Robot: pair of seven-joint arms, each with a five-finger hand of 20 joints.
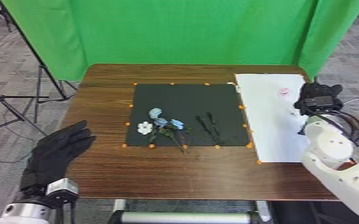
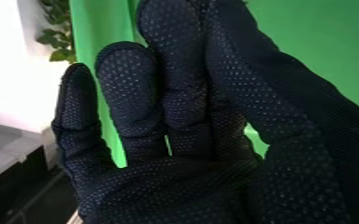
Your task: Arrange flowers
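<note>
In the head view, blue flowers (image 1: 155, 113) and a white flower (image 1: 145, 128) lie on the left half of the black mat (image 1: 189, 97), their stems towards the near edge. Two thin dark stems (image 1: 208, 127) lie right of them. A small pink thing (image 1: 284, 92) is on the white sheet (image 1: 269, 120). My left hand (image 1: 55, 152) is nearly closed at the table's left edge, away from the flowers. My right hand (image 1: 318, 97) is beyond the mat, at the sheet's right side. In the right wrist view that hand (image 2: 171, 180) has extended fingers and an empty palm.
Orange markers (image 1: 217, 147) line the mat's edges. Brown wooden table (image 1: 167, 175) surrounds the mat and sheet. A green curtain (image 1: 193, 35) hangs behind the table, and a black stand (image 1: 38, 97) is on the floor at the left.
</note>
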